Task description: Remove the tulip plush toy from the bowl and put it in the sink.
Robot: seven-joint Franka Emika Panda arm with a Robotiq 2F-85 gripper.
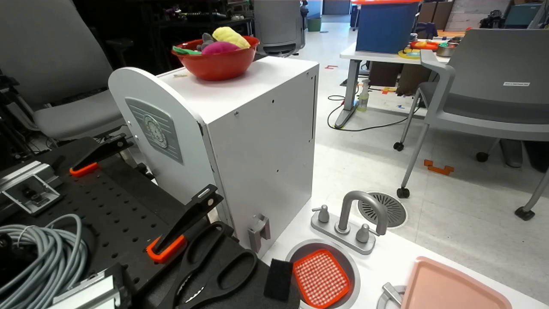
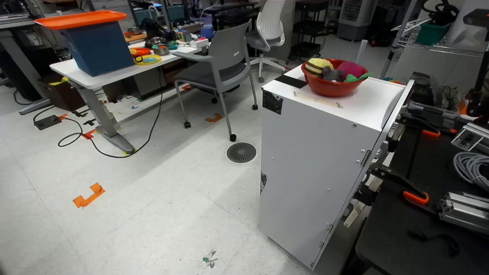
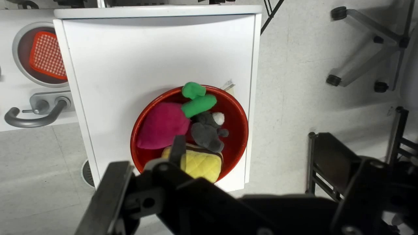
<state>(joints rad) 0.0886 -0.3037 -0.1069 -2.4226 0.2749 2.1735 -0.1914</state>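
The tulip plush toy, magenta head and green stem and leaf, lies in the bowl in the wrist view (image 3: 163, 125) and both exterior views (image 1: 220, 47) (image 2: 350, 69). The glossy red bowl (image 1: 221, 66) (image 2: 334, 88) (image 3: 237, 130) stands on a white cabinet. The grey round sink (image 1: 348, 262) (image 3: 24, 52) is beside the cabinet. An orange-red gridded basket (image 1: 321, 277) (image 3: 49, 55) lies in it. My gripper (image 3: 264, 169) is open in the wrist view, fingers wide apart, nothing between them. One finger overlaps the bowl's near part; contact cannot be told. The gripper is outside both exterior views.
A yellow plush (image 3: 202, 163) and a grey plush (image 3: 207, 135) share the bowl. The white cabinet (image 1: 266, 141) has a raised rounded front panel (image 1: 158, 116). A faucet (image 1: 364, 199) rises beside the sink. A pink tray (image 1: 450, 287) and black clamps (image 1: 184, 223) are nearby.
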